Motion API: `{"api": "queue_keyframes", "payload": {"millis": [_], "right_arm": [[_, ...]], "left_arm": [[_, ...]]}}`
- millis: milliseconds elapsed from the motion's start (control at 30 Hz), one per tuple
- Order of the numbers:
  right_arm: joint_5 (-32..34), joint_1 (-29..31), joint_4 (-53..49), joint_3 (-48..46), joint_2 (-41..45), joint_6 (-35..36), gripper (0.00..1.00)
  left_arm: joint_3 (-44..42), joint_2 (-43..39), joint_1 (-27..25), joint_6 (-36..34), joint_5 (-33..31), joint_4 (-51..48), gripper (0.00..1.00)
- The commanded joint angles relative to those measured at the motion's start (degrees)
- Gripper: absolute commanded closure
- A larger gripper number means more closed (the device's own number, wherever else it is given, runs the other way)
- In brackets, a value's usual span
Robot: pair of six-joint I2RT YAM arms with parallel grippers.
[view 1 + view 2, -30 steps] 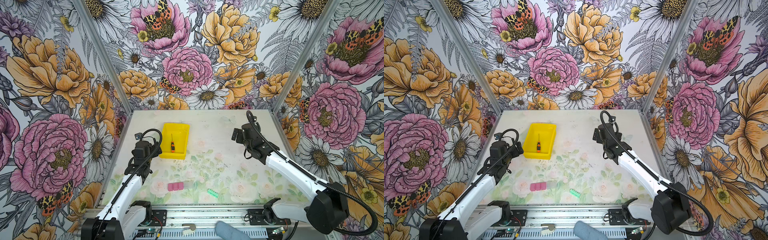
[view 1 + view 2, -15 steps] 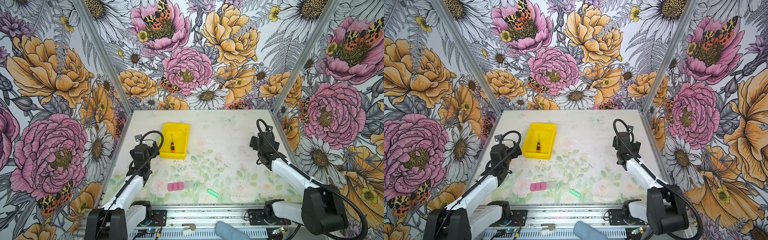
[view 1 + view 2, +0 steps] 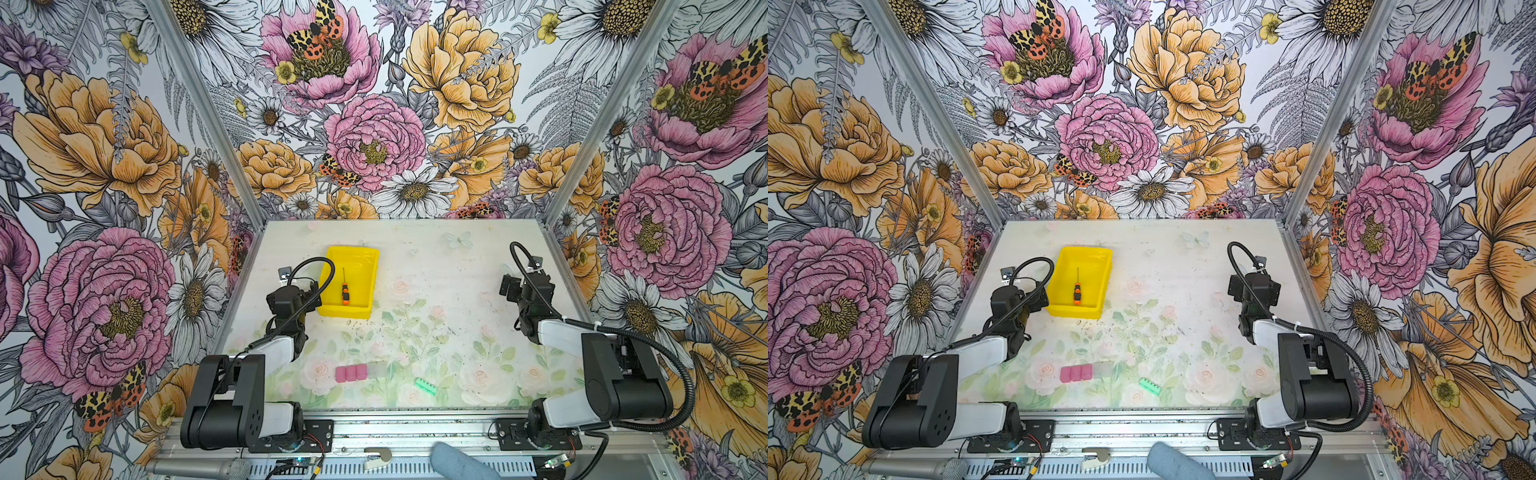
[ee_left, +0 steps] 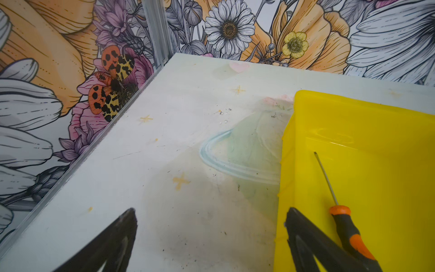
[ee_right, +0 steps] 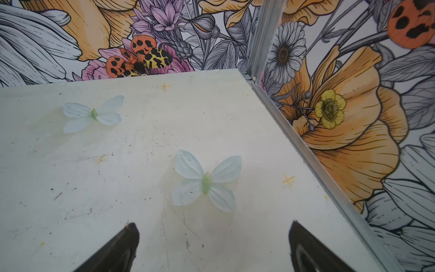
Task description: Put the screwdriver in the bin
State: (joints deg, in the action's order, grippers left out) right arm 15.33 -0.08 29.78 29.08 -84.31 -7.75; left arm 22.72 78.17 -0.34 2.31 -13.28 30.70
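Both arms are folded at the elbow, wrists raised and pointing forward. The left gripper [image 4: 211, 212] has its jaws spread wide (empty), and the right gripper [image 5: 213, 223] gapes likewise, also empty.

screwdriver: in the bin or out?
In. The screwdriver lies flat on the floor of the bin, fully inside its walls.

Left arm [image 3: 226, 395] and right arm [image 3: 615, 374] alike: boxy black joint housings, rounded white link shells between. Black ribbed cable [image 3: 312, 259] loops over each wrist; the right one runs on down to its base. Black base plates [image 3: 318, 432] with screw holes. Left fingers [image 4: 117, 240] black, tapered to points; right fingers [image 5: 117, 247] the same
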Motion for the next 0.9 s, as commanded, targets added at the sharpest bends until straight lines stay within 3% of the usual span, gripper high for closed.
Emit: {"api": "queue_keyframes", "payload": {"millis": [0, 233, 867], "right_arm": [[-2.43, -0.08, 8.09, -1.09, -1.61, 1.33, 0.01], [-2.44, -0.53, 10.91, -2.65, -1.38, 0.80, 0.01], [-0.13, 0.27, 11.86, -3.17, -1.49, 1.00, 0.01]], "left_arm": [[2.38, 2.87, 0.79, -2.46, 6.01, 8.91, 0.01], [-0.93, 10.72, 1.17, -2.72, 9.55, 23.01, 0.01], [-0.91, 10.51, 0.41, -2.98, 7.74, 22.47, 0.01]]}}
